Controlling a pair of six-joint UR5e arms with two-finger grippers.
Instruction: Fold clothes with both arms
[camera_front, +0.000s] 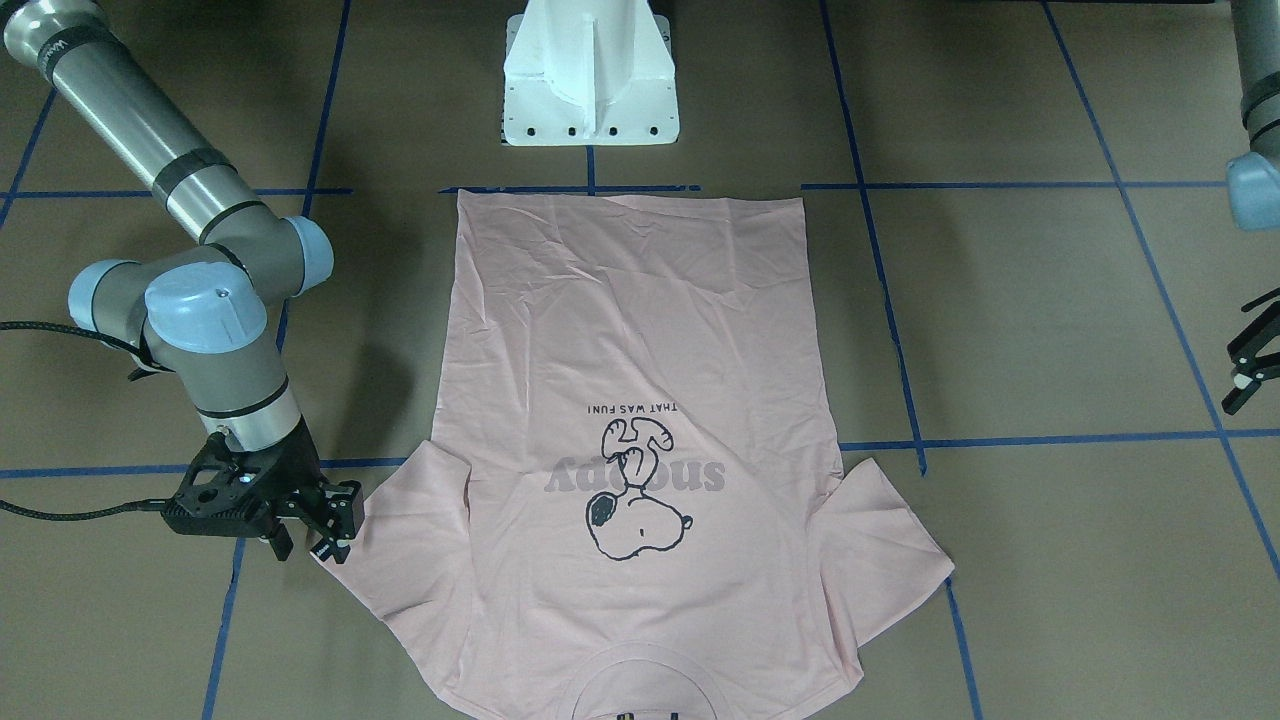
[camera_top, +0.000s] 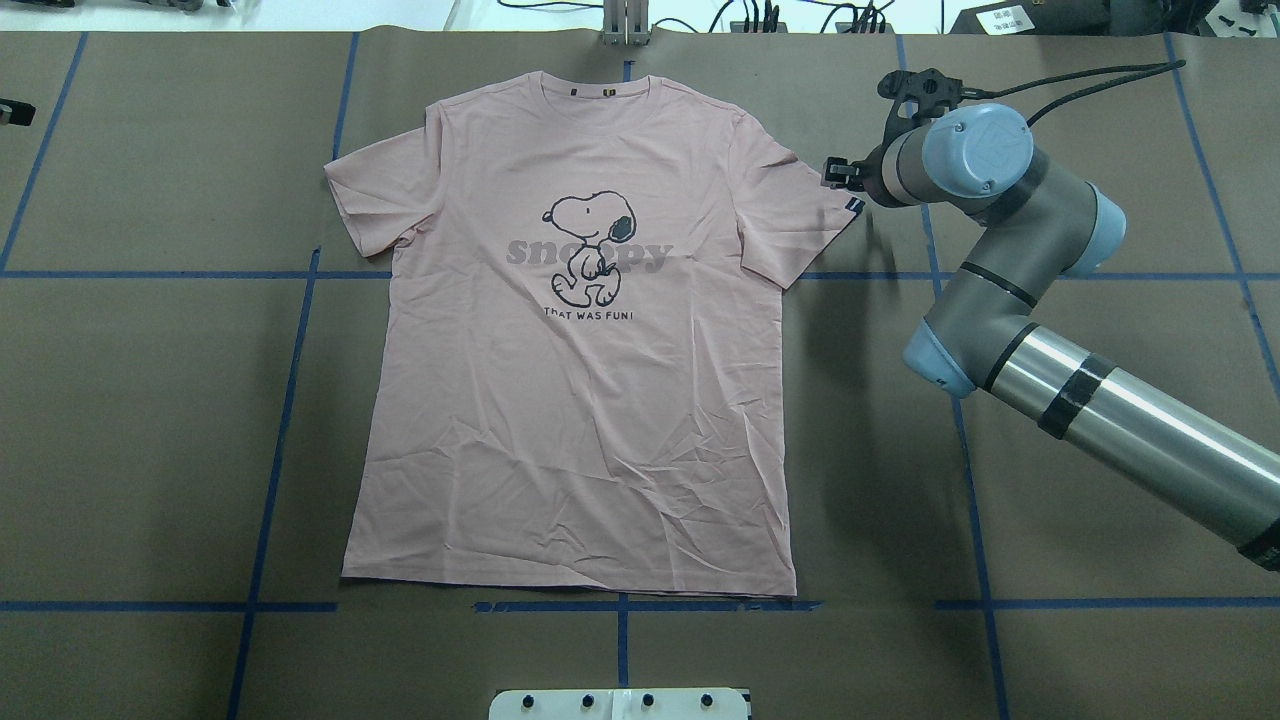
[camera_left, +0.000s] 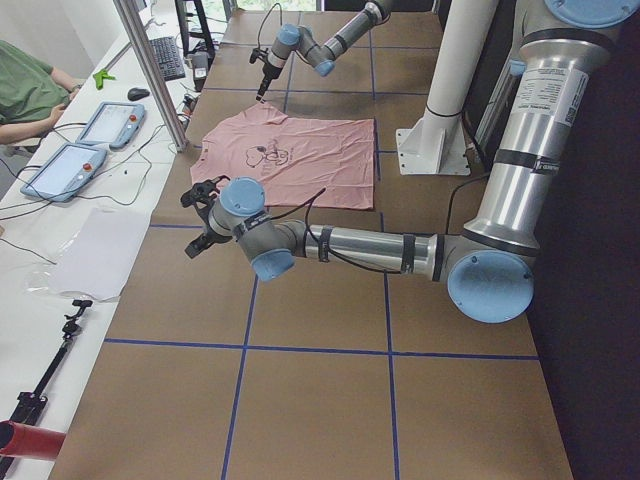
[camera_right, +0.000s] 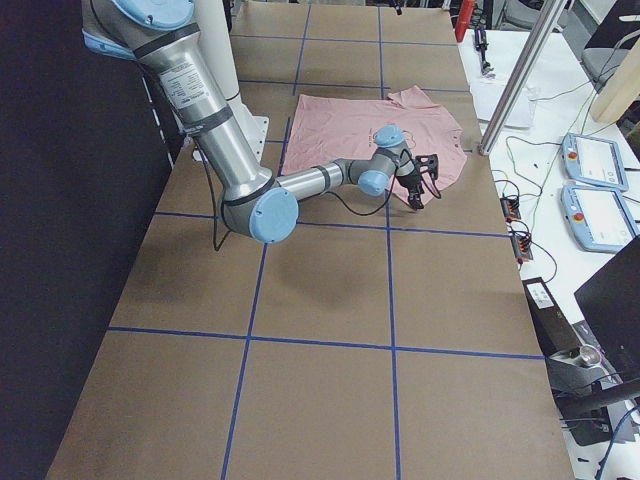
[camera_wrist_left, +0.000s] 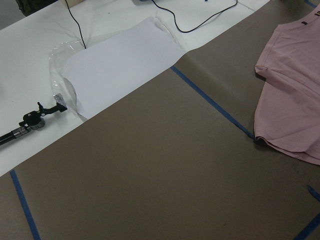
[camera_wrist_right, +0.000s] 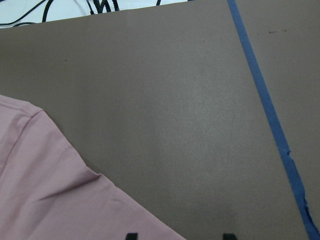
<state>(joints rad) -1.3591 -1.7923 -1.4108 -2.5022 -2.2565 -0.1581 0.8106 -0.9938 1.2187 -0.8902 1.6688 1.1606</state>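
Observation:
The pale pink Snoopy T-shirt (camera_top: 580, 400) lies flat and print up on the brown table, collar away from the robot's base; it also shows in the front view (camera_front: 640, 330). My right gripper (camera_front: 308, 545) is open and low at the hem of the sleeve with the dark tag (camera_top: 855, 205). In the right wrist view one fingertip (camera_wrist_right: 131, 235) is over the pink sleeve (camera_wrist_right: 50, 190) and the other over bare table. My left gripper (camera_front: 1248, 362) is open and empty, well off the shirt's other side, and its wrist view shows the far sleeve (camera_wrist_left: 295, 100).
The white pedestal base (camera_front: 590, 90) stands at the shirt's hem end. Blue tape lines (camera_top: 290, 400) cross the table. A white side table with a paper sheet (camera_wrist_left: 120, 65), teach pendants (camera_left: 90, 140) and a seated person (camera_left: 25, 90) borders the collar side.

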